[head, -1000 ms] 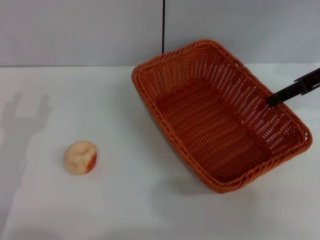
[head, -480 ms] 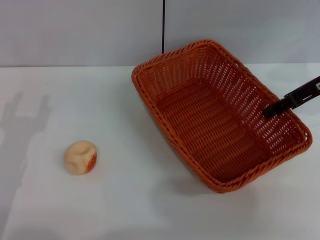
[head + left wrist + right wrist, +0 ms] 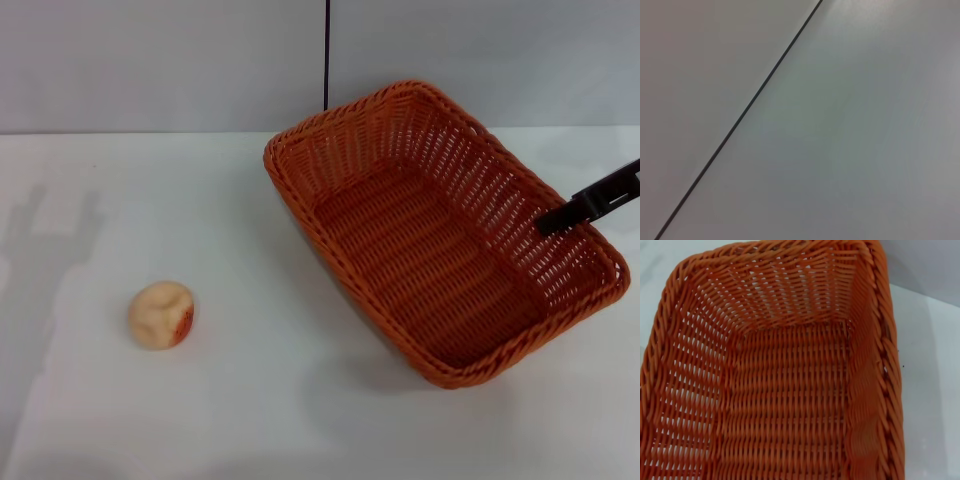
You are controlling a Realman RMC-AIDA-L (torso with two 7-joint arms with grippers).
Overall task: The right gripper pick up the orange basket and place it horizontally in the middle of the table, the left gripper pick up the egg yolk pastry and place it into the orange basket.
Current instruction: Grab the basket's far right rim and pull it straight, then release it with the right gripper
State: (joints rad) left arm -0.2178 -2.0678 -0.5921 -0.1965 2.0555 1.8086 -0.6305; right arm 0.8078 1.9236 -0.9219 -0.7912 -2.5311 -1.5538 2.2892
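The orange basket [image 3: 470,175] stands askew on the right half of the white table [image 3: 150,200], resting flat. It holds nothing. My right gripper [image 3: 550,221] reaches in from the right edge, one slim black finger inside the basket's right-hand wall near the rim; it looks shut on that wall. The right wrist view looks straight down into the woven basket [image 3: 790,405]. The egg yolk pastry [image 3: 161,314], a pale ball with an orange-red patch, lies alone at the near left. My left gripper is out of view.
A pale grey wall with a thin dark vertical seam [image 3: 327,50] backs the table. The left wrist view shows only that wall and its seam [image 3: 740,117]. Bare tabletop lies between pastry and basket.
The right finger dropped lower along the basket's right wall, then shifted right. The basket's right corner moved slightly right with it. The pastry stayed put.
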